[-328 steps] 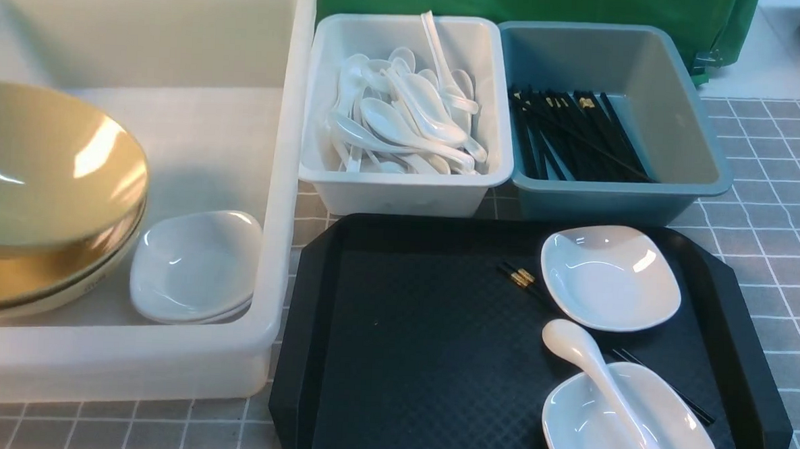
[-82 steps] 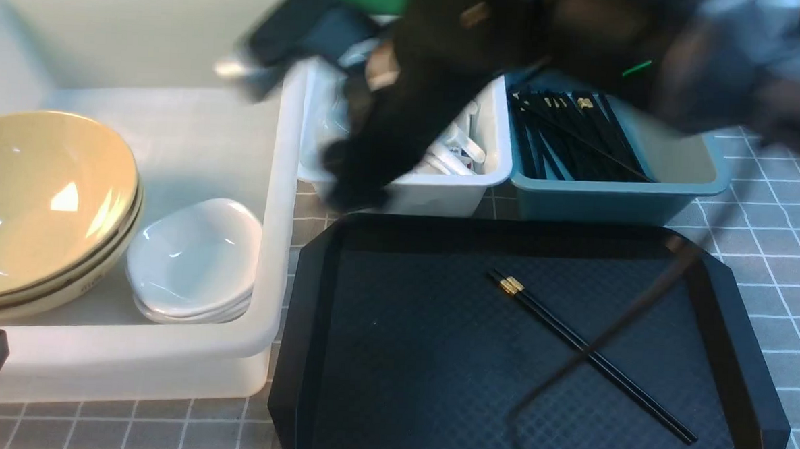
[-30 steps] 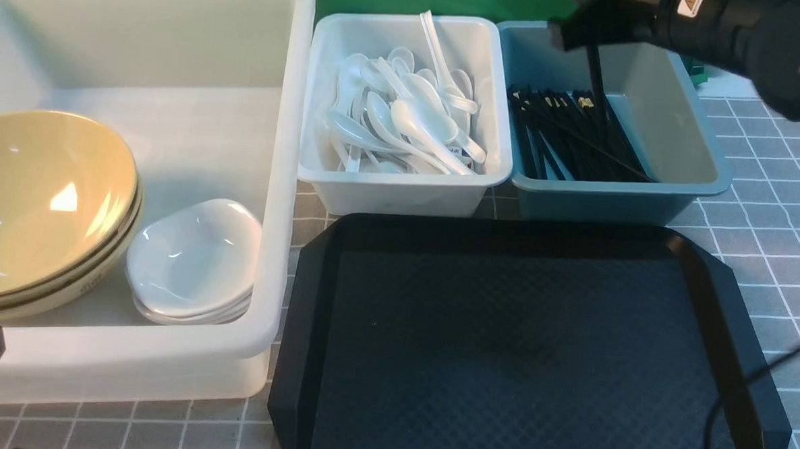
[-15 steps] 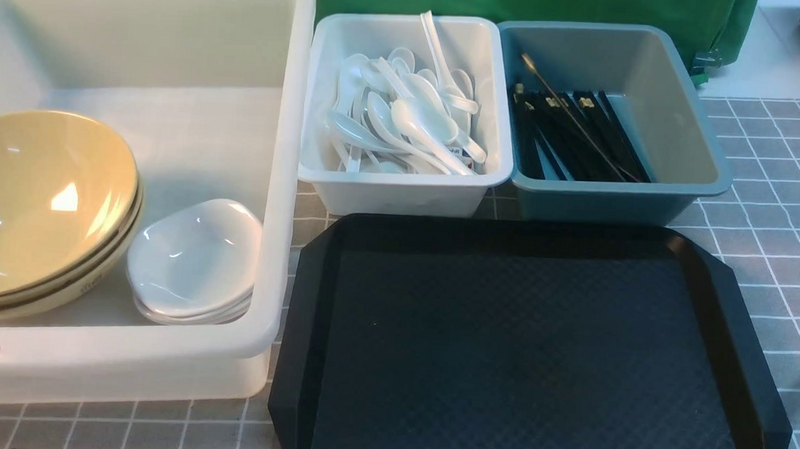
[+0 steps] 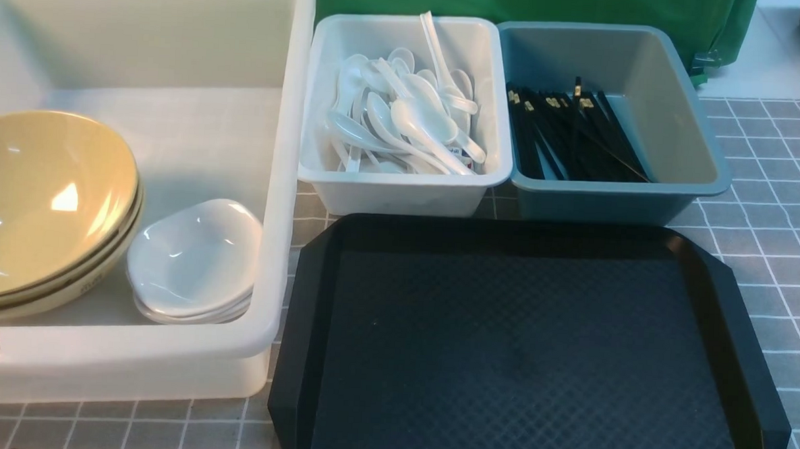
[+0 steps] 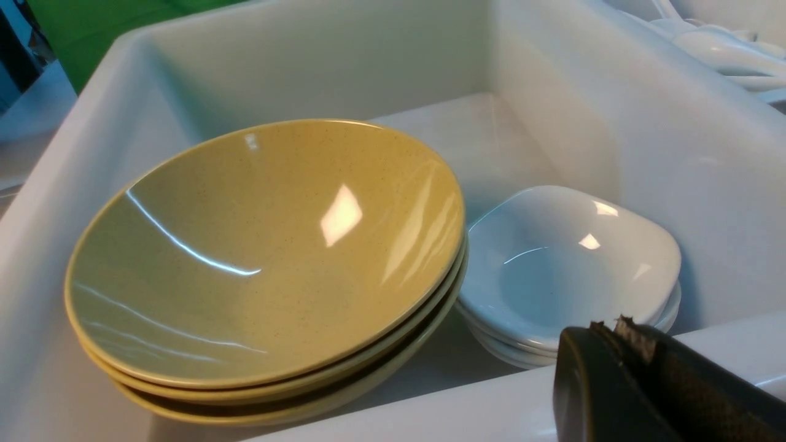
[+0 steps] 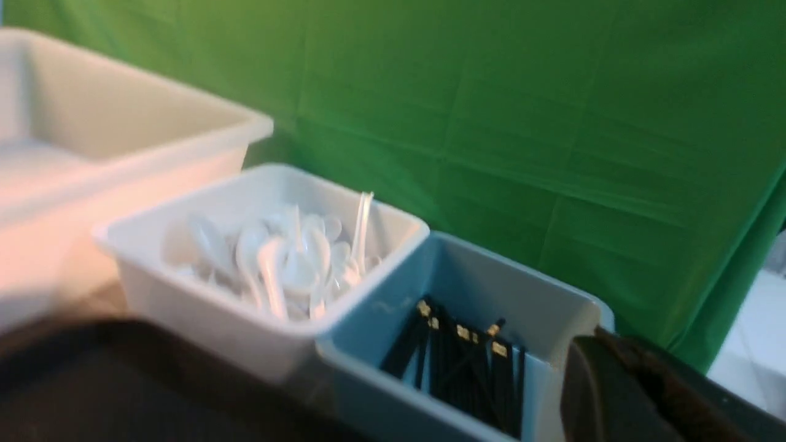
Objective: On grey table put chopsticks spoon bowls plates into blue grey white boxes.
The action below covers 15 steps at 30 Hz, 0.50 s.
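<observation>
bowls (image 5: 43,202) and plates (image 5: 192,263) are held in the tub (image 5: 164,369); chopsticks (image 5: 573,134), since settled, in the blue box (image 5: 688,115); both grippers (image 6: 620,344) are closed, empty.

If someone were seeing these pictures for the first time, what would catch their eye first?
Probably the stack of yellowish-beige bowls in the large white tub on the left, with small white plates stacked beside them. Next, the bare black tray in front, and behind it the heap of white spoons and black chopsticks in their own bins.

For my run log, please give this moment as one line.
black textured tray: bare | black chopsticks: in teal-blue plastic box | left hand: shut, holds nothing | right hand: shut, holds nothing
</observation>
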### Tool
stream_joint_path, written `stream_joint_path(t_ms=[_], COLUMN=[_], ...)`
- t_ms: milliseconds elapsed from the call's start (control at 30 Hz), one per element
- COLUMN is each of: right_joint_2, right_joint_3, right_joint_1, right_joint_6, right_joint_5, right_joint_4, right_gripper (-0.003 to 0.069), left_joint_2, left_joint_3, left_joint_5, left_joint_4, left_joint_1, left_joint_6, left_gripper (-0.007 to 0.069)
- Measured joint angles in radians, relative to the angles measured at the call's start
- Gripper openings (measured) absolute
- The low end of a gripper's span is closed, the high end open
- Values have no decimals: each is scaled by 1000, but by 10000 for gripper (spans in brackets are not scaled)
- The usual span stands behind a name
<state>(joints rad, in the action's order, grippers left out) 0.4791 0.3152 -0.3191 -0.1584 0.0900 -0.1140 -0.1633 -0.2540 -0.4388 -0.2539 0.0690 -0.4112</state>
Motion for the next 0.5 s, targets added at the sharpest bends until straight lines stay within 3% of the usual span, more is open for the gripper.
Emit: stream_joint_path(t_ms=[267,500], right_joint_2=[-302,-402], right_joint_3=[-321,-343], right_joint_1=[0,0], right_joint_6=[24,57], right_joint_5=[27,-80], right_joint_4=[-2,-2], right_gripper=[34,34], left_joint_2=[0,0], left_joint_3=[0,0], left_joint_5=[0,0], left_joint_4=[0,0], left_joint_1=[0,0], left_joint_6=[0,0], left_gripper=[-11,-11])
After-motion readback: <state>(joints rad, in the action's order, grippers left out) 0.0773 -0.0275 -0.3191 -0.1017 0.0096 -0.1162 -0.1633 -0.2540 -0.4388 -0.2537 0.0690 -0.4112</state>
